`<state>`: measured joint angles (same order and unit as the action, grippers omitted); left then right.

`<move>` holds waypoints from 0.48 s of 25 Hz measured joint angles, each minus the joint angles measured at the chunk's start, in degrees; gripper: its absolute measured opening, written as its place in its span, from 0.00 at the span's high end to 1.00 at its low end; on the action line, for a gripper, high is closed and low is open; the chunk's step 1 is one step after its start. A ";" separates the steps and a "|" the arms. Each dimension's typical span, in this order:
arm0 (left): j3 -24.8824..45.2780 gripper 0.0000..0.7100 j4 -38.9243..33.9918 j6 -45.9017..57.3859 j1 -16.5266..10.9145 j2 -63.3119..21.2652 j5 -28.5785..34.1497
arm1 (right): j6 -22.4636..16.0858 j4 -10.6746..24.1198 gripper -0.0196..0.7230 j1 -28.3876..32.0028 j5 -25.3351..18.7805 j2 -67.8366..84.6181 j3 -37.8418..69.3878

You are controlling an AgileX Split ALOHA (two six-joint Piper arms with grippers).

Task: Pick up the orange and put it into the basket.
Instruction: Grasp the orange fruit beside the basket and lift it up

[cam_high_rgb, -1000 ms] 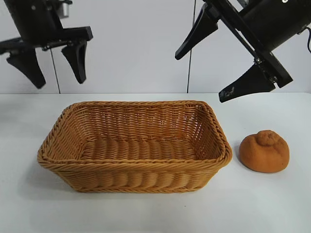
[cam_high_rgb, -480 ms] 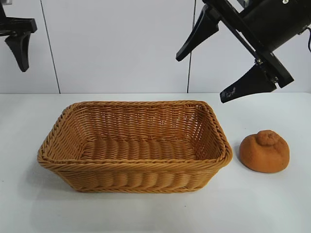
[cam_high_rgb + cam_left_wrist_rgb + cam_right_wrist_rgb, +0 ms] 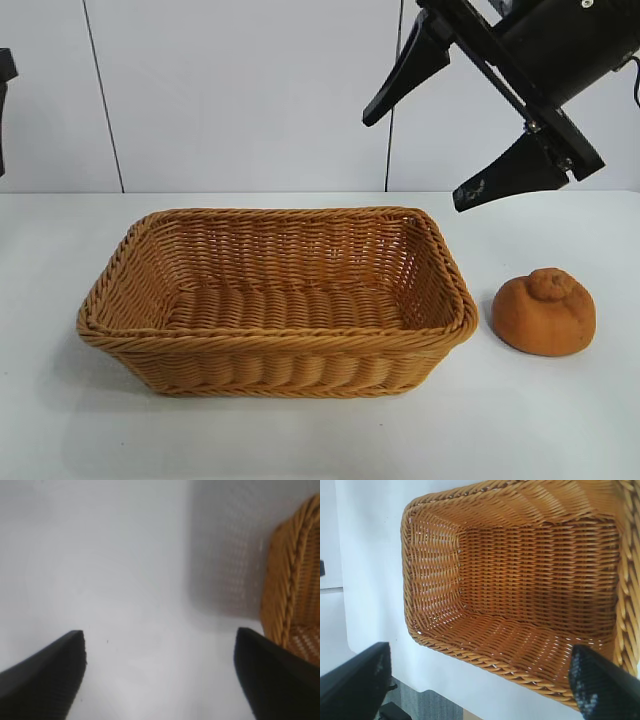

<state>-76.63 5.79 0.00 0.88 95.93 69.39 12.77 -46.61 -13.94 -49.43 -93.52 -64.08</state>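
The orange [image 3: 545,312], a dull orange-brown lump with a knob on top, rests on the white table just right of the basket [image 3: 276,345]. The basket is a large tan wicker rectangle with nothing in it. My right gripper [image 3: 411,164] hangs open high above the basket's right end, up and left of the orange, holding nothing. In the right wrist view the gripper [image 3: 477,650] looks down into the basket [image 3: 435,570]. My left gripper [image 3: 160,632] is open over bare table, with a basket corner [image 3: 290,595] beside it. The exterior view shows only a sliver of the left arm [image 3: 4,65].
The white table [image 3: 320,440] runs all around the basket, backed by a pale panelled wall [image 3: 250,90]. In the right wrist view the table's edge [image 3: 440,697] and grey floor show beyond the basket.
The left gripper has swung away to the left and almost out of the exterior view. The right gripper, the basket and the orange have stayed where they were.
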 joint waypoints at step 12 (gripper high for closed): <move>29.79 0.18 -0.12 -0.79 0.00 -36.95 0.24 | 0.00 0.12 0.08 0.00 0.10 0.00 0.00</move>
<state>-46.84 5.67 -0.79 0.88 58.98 69.64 12.77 -46.49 -13.94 -49.33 -93.52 -64.08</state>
